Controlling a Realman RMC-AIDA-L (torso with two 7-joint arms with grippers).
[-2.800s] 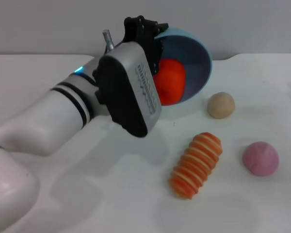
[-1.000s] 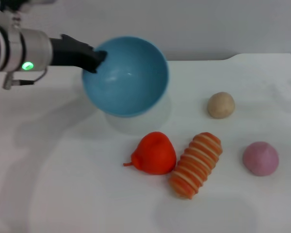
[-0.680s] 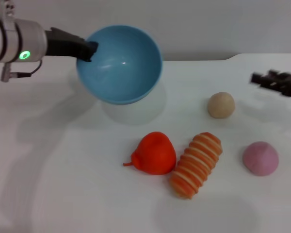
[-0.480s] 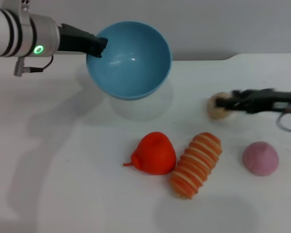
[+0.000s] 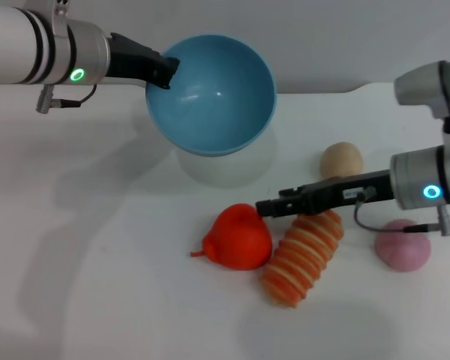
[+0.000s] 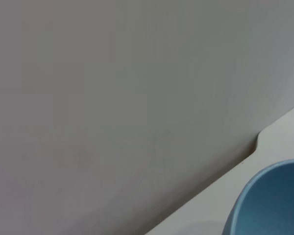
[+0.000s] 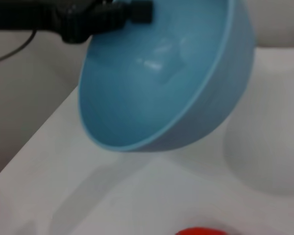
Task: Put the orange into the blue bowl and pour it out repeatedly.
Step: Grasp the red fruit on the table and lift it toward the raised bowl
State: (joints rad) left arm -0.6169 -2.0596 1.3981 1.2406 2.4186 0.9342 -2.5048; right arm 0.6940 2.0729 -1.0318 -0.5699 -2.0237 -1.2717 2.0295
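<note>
The empty blue bowl (image 5: 217, 94) hangs tilted above the back of the table, its opening facing forward. My left gripper (image 5: 165, 73) is shut on its left rim. The orange (image 5: 236, 238) lies on the table in front of the bowl, its stem nub pointing left. My right gripper (image 5: 266, 206) reaches in from the right, and its dark tips end just over the orange's top right. In the right wrist view the bowl (image 7: 161, 83) fills the upper middle, with the left gripper (image 7: 137, 12) on its rim and a sliver of the orange (image 7: 201, 231) below. Only the bowl's edge (image 6: 269, 200) shows in the left wrist view.
An orange-and-cream striped oblong piece (image 5: 304, 255) touches the orange's right side, under the right arm. A tan ball (image 5: 341, 161) sits behind the arm and a pink ball (image 5: 403, 244) lies at the right. A grey wall closes the back.
The orange left the bowl and came to rest on the table. The bowl moved to the left. The right arm swept in from the right to the orange.
</note>
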